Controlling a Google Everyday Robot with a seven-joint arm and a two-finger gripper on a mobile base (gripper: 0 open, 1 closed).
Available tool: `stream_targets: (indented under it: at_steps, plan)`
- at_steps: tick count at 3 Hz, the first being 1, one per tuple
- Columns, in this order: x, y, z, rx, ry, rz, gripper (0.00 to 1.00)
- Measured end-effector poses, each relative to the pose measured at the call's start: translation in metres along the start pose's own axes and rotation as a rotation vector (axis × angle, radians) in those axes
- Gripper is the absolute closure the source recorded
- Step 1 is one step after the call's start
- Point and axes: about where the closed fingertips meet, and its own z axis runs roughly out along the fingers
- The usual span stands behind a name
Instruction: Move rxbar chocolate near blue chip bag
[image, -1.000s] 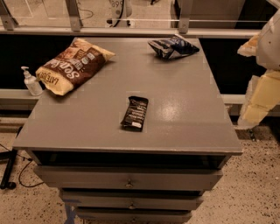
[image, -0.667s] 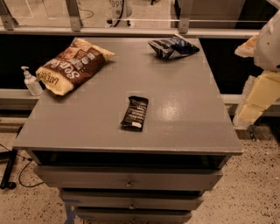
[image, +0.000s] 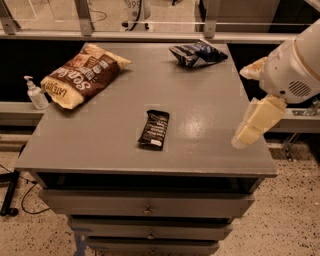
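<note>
The rxbar chocolate (image: 154, 129) lies flat near the middle of the grey cabinet top (image: 110, 140), a black-brown wrapper with white lettering. The blue chip bag (image: 197, 53) lies crumpled at the back right of the top. My gripper (image: 243, 106) hangs at the right edge of the top, to the right of the bar and in front of the blue bag. Its two cream fingers (image: 256, 122) stand wide apart and hold nothing.
A large tan-and-brown chip bag (image: 83, 74) lies at the back left. A hand sanitizer pump bottle (image: 35, 93) stands on a ledge left of the cabinet. Drawers (image: 146, 204) run below the top. A rail and window frame stand behind.
My arm and gripper have moved left, from beside the cabinet to over its right edge. The bar and both bags have not moved.
</note>
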Motion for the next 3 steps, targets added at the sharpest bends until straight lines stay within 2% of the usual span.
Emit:
stream_targets:
  at_steps: [1,2,3]
  plan:
    - [-0.020,0.002,0.033,-0.034,-0.103,0.007,0.00]
    - [-0.045,0.009,0.060,-0.079,-0.163,0.008,0.00]
    - [-0.047,0.009,0.062,-0.081,-0.168,0.008,0.00]
